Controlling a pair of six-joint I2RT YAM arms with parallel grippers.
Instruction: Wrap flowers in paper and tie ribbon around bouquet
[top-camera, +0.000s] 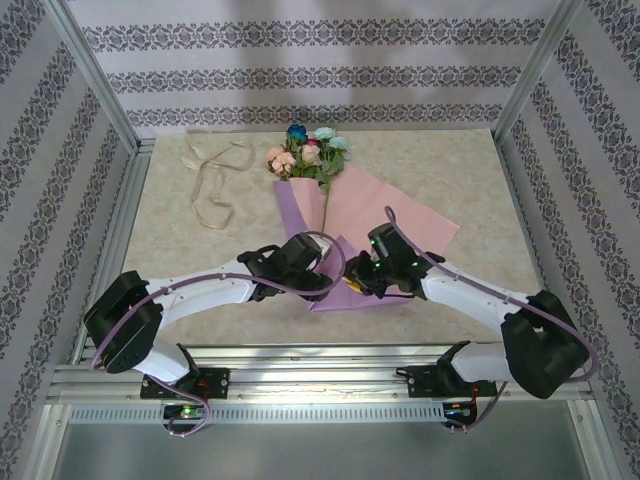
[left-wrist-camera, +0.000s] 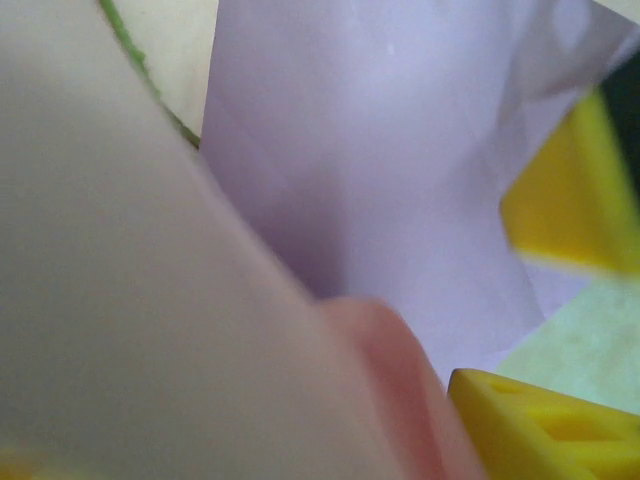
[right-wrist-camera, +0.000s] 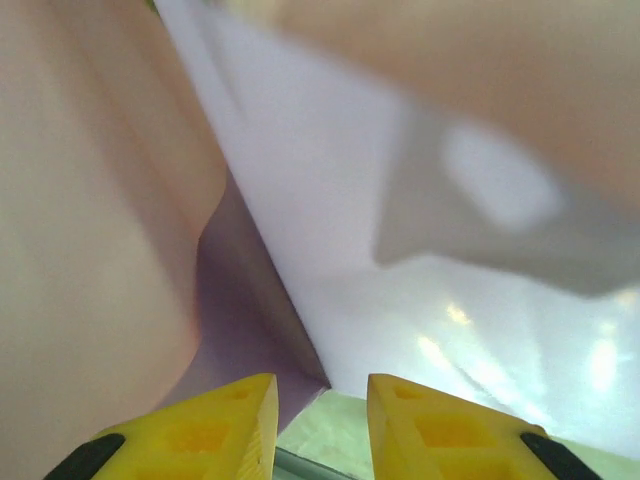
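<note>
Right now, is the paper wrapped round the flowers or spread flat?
Partly folded. One lilac flap of the paper lies over the stems of the flowers; the rest lies flat to their right.

The right pincer (right-wrist-camera: 322, 420) reaches in from the bottom edge; its two yellow fingertips (right-wrist-camera: 205, 432) stand apart with an empty gap between them, black pads showing at their outer corners; just past the tips the lilac paper (right-wrist-camera: 330, 250) rises close to the lens, blurred, a sharp crease running from the upper left down toward the gap; a pinkish fold of it bulges at the left; a sliver of pale marbled worktop (right-wrist-camera: 315, 442) shows between the fingertips.
</note>
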